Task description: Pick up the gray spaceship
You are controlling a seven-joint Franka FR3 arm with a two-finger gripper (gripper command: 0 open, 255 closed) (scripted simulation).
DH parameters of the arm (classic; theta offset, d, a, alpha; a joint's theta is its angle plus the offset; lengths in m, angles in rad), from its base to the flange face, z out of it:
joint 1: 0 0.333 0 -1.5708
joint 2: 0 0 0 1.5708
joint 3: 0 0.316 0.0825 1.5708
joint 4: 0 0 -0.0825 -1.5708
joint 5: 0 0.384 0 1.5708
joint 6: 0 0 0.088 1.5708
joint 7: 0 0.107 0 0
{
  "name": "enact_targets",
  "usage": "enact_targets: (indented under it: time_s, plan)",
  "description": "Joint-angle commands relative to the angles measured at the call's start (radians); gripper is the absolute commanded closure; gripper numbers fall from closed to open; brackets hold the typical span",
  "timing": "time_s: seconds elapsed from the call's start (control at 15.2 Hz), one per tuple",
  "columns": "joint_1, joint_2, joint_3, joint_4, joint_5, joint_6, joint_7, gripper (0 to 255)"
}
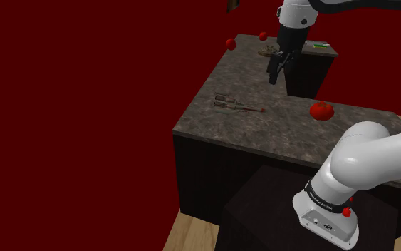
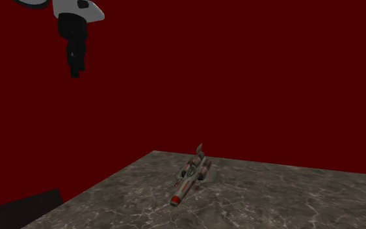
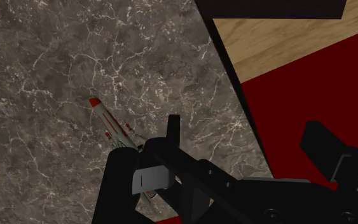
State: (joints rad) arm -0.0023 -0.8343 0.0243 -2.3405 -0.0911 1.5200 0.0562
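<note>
The gray spaceship [image 1: 236,105] is a slim model with red trim and a red nose. It lies flat on the dark marble counter [image 1: 277,121], close to the edge at the shoulder view's left. In the second exterior view the spaceship [image 2: 191,175] rests on the stone with its nose toward the camera. My gripper [image 1: 273,75] hangs well above the counter, beyond the spaceship, and sits high at the upper left as the gripper [image 2: 75,70]. In the wrist view the gripper [image 3: 234,167] is open and holds nothing, with the spaceship [image 3: 112,126] far below beside one finger.
A red tomato [image 1: 322,110] sits on the counter right of the spaceship. Two smaller red fruits [image 1: 231,43] [image 1: 263,36], a small dish [image 1: 270,50] and a green item [image 1: 322,46] occupy the far section. Wooden floor [image 3: 285,38] lies past the counter edge.
</note>
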Motion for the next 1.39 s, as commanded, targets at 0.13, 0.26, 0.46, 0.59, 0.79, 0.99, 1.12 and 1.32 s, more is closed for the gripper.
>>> enact_targets:
  time_s: [0.13,0.26,0.46,0.59,0.79,0.99,1.12,1.32]
  plan:
    - [0.0,0.012,-0.043,-0.038,-0.022,0.069,-0.055,0]
    - [0.0,0.033,-0.086,-0.07,-0.042,0.139,-0.109,0]
    - [0.002,0.079,-0.153,-0.105,-0.068,0.246,-0.191,0]
    - [0.004,0.12,-0.197,-0.119,-0.081,0.318,-0.246,0]
    - [0.012,0.195,-0.264,-0.127,-0.091,0.426,-0.33,0]
    - [0.027,0.286,-0.332,-0.118,-0.087,0.531,-0.42,0]
    - [0.043,0.353,-0.377,-0.103,-0.073,0.597,-0.484,0]
    - [0.073,0.464,-0.445,-0.068,-0.03,0.689,-0.592,0]
